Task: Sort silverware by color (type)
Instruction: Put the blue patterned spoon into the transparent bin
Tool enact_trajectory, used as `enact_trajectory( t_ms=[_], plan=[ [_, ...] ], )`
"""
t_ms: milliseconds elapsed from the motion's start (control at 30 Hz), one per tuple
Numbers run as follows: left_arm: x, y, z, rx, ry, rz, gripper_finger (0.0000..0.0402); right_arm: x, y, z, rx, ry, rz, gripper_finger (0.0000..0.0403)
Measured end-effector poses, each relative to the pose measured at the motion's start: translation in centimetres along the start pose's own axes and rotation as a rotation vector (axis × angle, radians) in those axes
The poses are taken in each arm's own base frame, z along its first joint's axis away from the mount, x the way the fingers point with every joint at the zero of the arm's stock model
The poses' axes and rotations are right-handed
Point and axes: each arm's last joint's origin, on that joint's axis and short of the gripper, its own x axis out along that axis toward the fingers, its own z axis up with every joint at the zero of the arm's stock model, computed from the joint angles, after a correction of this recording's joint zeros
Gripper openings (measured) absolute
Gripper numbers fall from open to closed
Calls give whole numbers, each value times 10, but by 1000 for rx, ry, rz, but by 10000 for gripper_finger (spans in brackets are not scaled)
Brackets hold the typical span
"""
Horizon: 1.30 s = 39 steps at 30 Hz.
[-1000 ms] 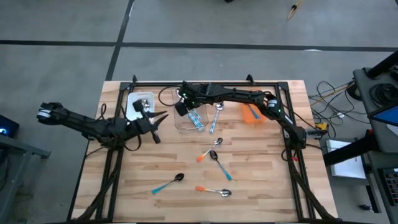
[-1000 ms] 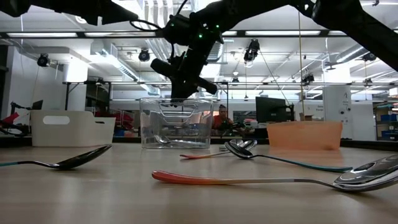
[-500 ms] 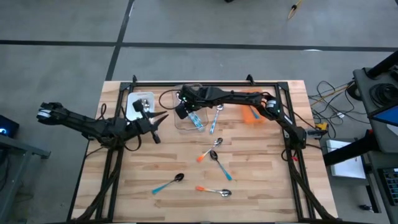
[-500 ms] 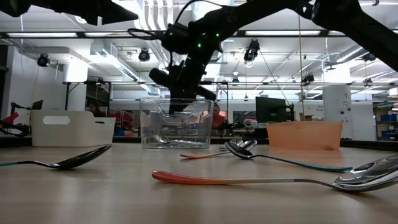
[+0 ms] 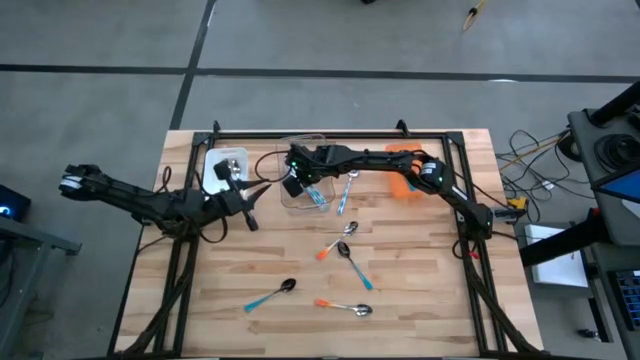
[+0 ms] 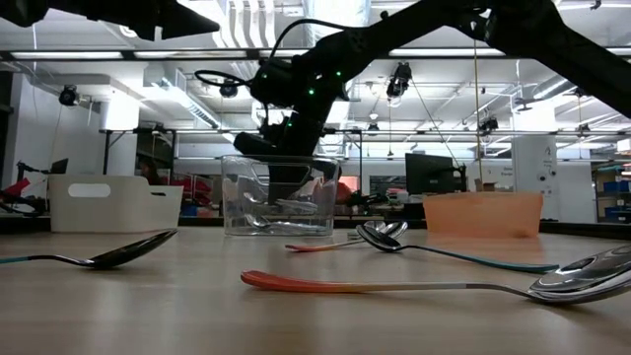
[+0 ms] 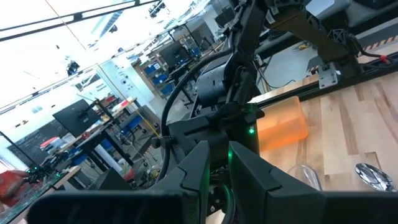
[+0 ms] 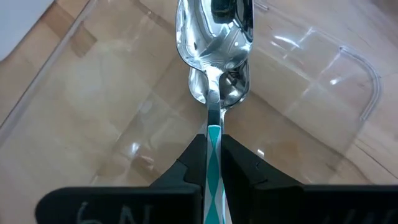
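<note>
Surface: wooden table (image 5: 420,300) within a dark frame, on a grey floor; a workshop with ceiling lights is seen beyond it in the low view.
Right gripper: the right gripper (image 8: 212,160) is clamped on the teal handle of a silver spoon (image 8: 214,43), whose bowl lies over a second spoon bowl inside the clear bin (image 8: 323,99).
Right gripper location: placed over the clear bin (image 5: 303,190) at the table's far middle, fingers lowered into it in the low view (image 6: 286,173).
Left gripper: the left gripper (image 5: 258,190) is held near the white bin, left of the clear bin; its fingers (image 7: 258,180) stand a narrow gap apart with nothing seen between them.
Clear bin contents: blue-handled spoons (image 5: 316,193) are seen inside.
White bin: the white bin (image 5: 216,172) at far left holds something silvery; what it is cannot be made out.
Orange bin: the orange bin (image 5: 403,186) is partly covered by the right arm; contents cannot be seen.
Loose silverware: one spoon (image 5: 347,190) lies just right of the clear bin; an orange-handled spoon (image 5: 335,243) and a teal-handled spoon (image 5: 355,267) lie mid-table; a dark spoon (image 5: 270,293) and another orange-handled one (image 5: 343,306) lie near the front edge.
Hard to make out: the number of spoons in the clear bin cannot be counted.
</note>
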Motion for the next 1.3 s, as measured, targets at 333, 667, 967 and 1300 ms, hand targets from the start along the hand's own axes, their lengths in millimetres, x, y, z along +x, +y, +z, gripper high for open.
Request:
enact_trajectory(
  t_ms=[333,667,967,1300],
  plan=[
    [0,0,0,1,1,0,42,9,-1,-4,-9,21,-9,20],
    [0,0,0,1,1,0,42,14,-1,-5,-9,23,-20,20],
    [0,0,0,1,1,0,42,15,-4,-4,2,27,-21,20],
    [0,0,0,3,3,-2,42,2,-1,0,-1,102,26,20]
  ],
)
